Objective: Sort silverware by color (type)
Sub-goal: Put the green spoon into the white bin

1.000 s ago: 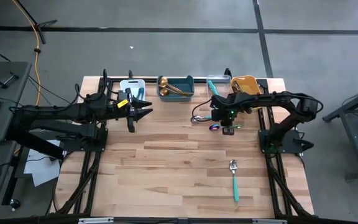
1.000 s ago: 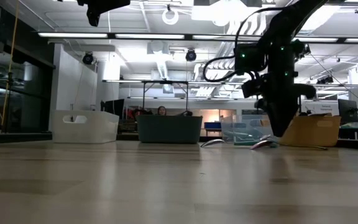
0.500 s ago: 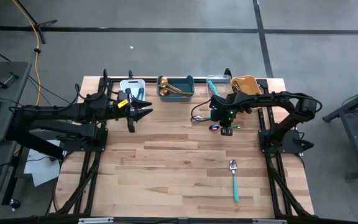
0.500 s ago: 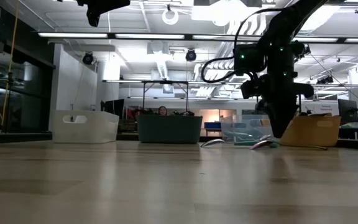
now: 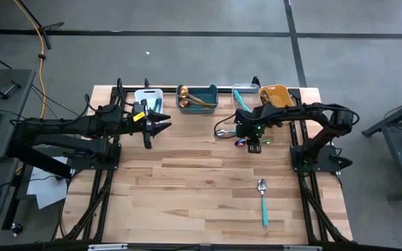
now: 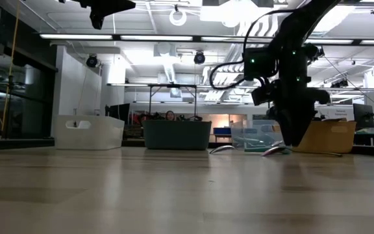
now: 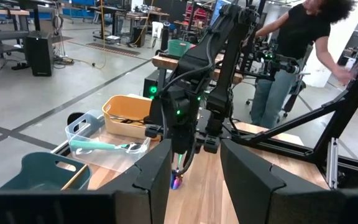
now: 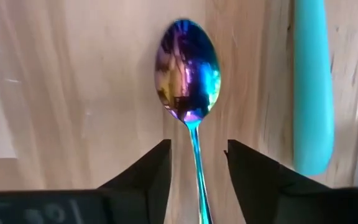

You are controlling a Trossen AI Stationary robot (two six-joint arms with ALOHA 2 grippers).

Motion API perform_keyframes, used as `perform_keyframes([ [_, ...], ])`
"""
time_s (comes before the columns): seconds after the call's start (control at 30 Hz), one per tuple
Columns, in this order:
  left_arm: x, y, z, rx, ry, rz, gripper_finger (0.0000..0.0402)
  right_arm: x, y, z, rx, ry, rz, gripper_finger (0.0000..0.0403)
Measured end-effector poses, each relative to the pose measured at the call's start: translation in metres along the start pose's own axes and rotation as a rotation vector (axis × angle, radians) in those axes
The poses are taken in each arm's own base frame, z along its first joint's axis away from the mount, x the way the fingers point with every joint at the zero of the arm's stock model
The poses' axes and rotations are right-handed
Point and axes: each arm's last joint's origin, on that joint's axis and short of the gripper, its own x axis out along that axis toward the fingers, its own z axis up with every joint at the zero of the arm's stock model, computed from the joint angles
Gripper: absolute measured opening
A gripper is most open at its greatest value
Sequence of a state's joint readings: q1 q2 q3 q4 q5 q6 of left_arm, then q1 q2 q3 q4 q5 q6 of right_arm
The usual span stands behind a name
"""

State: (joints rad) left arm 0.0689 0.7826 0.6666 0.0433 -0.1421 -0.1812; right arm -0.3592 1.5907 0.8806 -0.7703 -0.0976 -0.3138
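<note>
Right gripper (image 8: 196, 163): down at the worktop (image 5: 201, 181) just in front of the clear bin (image 5: 244, 93); fingers part-way apart with the handle of the iridescent spoon (image 8: 187, 73) between them, a gap showing on both sides; not clamped. Apparently lined up for a grasp along the handle.
Iridescent spoon: flat on the worktop, bowl up, just in front of the clear bin; a teal handle (image 8: 312, 87) lies beside it.
Left gripper (image 5: 165, 126): raised clear of the worktop, in front of the white bin (image 5: 148, 97); fingers apart, empty, waiting.
Teal-handled spoon (image 5: 263, 201): alone, well in front of the clear bin, not yet sorted.
Teal bin (image 5: 197, 97): left of the clear bin; holds gold pieces.
Orange bin (image 5: 275, 94): right of the clear bin.
Worktop: pale wood planks, dark frame.
Room: grey concrete floor, open workshop, a person (image 7: 294, 56) standing beyond the table.
</note>
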Motion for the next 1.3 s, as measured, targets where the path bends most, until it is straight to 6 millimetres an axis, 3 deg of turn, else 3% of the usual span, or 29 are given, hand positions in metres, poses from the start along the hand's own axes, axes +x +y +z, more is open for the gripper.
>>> perform_keyframes([
  [0.37,0.0,0.0,0.0,0.0,0.001,0.0,0.0129,0.016,-0.005,0.005,0.025,0.054,-0.071,0.0153],
  [0.57,0.0,0.0,0.0,0.0,0.001,0.0,0.0129,0.017,-0.005,0.005,0.038,0.051,-0.065,0.0109],
  [0.8,0.0,0.0,0.0,0.0,0.001,0.0,0.0129,0.017,-0.004,0.005,0.066,0.05,-0.057,0.0012],
  [1.0,0.0,0.0,0.0,0.0,0.001,0.0,0.0129,0.017,-0.003,0.004,0.086,0.056,-0.046,0.0027],
  [1.17,0.0,0.0,0.0,0.0,0.001,-0.001,0.0129,0.01,0.002,-0.002,0.094,0.066,0.028,0.0008],
  [1.3,0.0,0.0,0.0,0.0,0.001,-0.001,0.0129,-0.011,0.007,-0.006,0.101,-0.004,0.074,0.0006],
])
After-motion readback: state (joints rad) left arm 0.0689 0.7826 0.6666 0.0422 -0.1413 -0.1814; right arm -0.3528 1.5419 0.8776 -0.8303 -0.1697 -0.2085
